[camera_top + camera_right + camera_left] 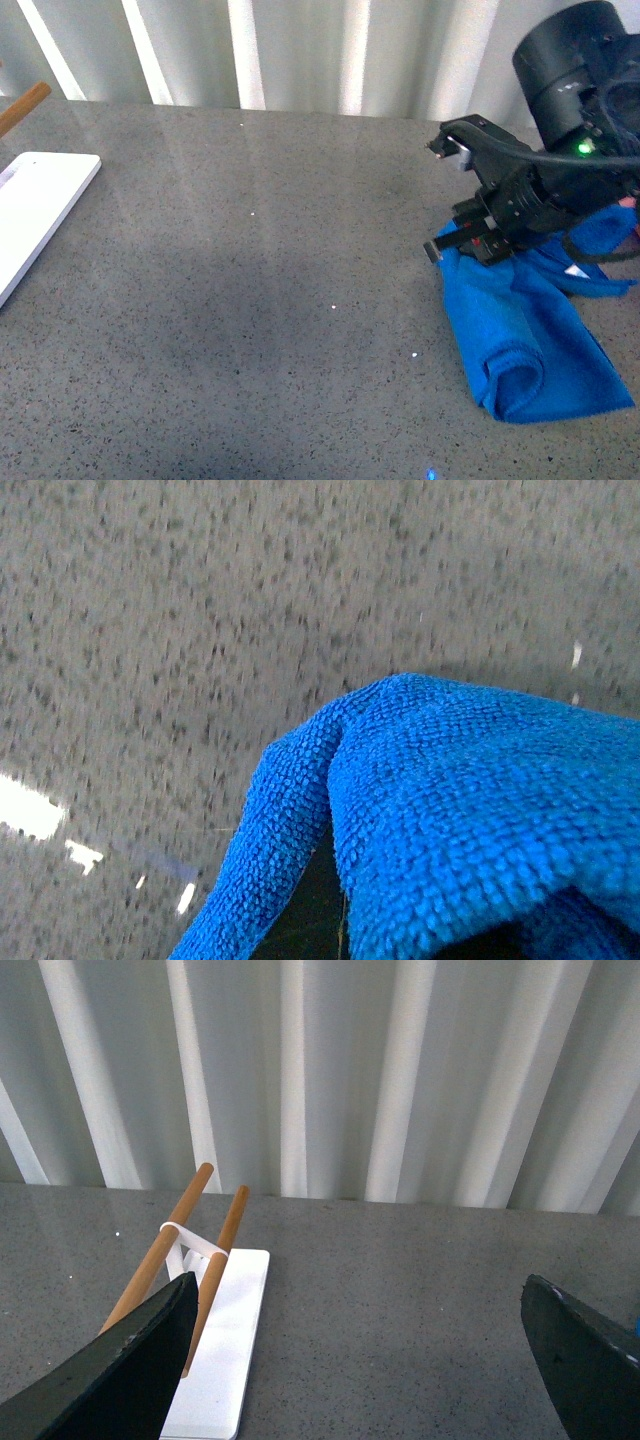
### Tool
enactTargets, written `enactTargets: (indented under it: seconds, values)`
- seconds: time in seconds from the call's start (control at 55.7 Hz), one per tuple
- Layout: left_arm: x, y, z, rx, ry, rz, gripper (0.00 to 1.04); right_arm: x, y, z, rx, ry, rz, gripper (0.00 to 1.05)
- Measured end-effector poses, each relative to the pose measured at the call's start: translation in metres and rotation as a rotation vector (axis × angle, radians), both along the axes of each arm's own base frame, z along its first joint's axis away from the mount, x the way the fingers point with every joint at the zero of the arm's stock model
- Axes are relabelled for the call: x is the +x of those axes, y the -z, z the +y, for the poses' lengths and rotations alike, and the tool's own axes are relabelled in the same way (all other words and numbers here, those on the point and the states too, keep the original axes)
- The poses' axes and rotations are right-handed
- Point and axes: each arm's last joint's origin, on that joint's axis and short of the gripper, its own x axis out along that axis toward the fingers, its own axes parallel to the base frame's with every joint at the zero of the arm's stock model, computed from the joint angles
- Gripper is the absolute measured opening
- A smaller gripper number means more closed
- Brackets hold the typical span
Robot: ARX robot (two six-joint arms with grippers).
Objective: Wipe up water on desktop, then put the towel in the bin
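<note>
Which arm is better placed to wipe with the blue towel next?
Right. The right gripper is at the edge of the bright blue fluffy towel on the grey speckled desktop; the towel covers the lower right of its wrist view. The left gripper, jaws wide apart, faces the flat white tray on the opposite side.

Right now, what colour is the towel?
The towel is bright blue, clearest in the right wrist view.

Prob. lab/test bench: speckled grey desktop (250,300) w/ white ribbed wall panels (330,1070) behind.
</note>
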Motion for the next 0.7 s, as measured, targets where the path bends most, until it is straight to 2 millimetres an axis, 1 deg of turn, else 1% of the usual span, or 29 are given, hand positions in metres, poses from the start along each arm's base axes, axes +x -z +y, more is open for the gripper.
enactTargets:
  seconds: [0.126,0.269,0.305,0.377,0.395,0.449,0.503,0.557,0.647,0.665,0.701]
  values:
    - [0.0,0.0,0.0,0.0,0.0,0.0,0.98,0.024,-0.003,0.019,-0.016,-0.022,-0.022,0.04]
    - [0.0,0.0,0.0,0.0,0.0,0.0,0.98,0.043,-0.004,0.043,-0.02,-0.053,-0.045,0.04]
    - [0.0,0.0,0.0,0.0,0.0,0.0,0.98,0.049,-0.005,0.056,-0.014,-0.075,-0.058,0.04]
    - [0.0,0.0,0.0,0.0,0.0,0.0,0.98,0.053,-0.006,0.071,0.001,-0.098,-0.068,0.04]
    - [0.0,0.0,0.0,0.0,0.0,0.0,0.98,0.054,-0.006,0.078,0.006,-0.11,-0.072,0.04]
    - [0.0,0.0,0.0,0.0,0.0,0.0,0.98,0.053,-0.007,0.091,0.025,-0.139,-0.077,0.04]
    - [0.0,0.0,0.0,0.0,0.0,0.0,0.98,0.046,-0.007,0.111,0.052,-0.187,-0.073,0.04]
    - [0.0,0.0,0.0,0.0,0.0,0.0,0.98,0.035,-0.007,0.13,0.091,-0.239,-0.062,0.04]
    - [0.0,0.0,0.0,0.0,0.0,0.0,0.98,0.018,-0.006,0.149,0.123,-0.283,-0.041,0.04]
    - [0.0,0.0,0.0,0.0,0.0,0.0,0.98,0.01,-0.007,0.154,0.136,-0.299,-0.033,0.04]
    - [0.0,0.0,0.0,0.0,0.0,0.0,0.98,0.002,-0.008,0.158,0.153,-0.314,-0.025,0.04]
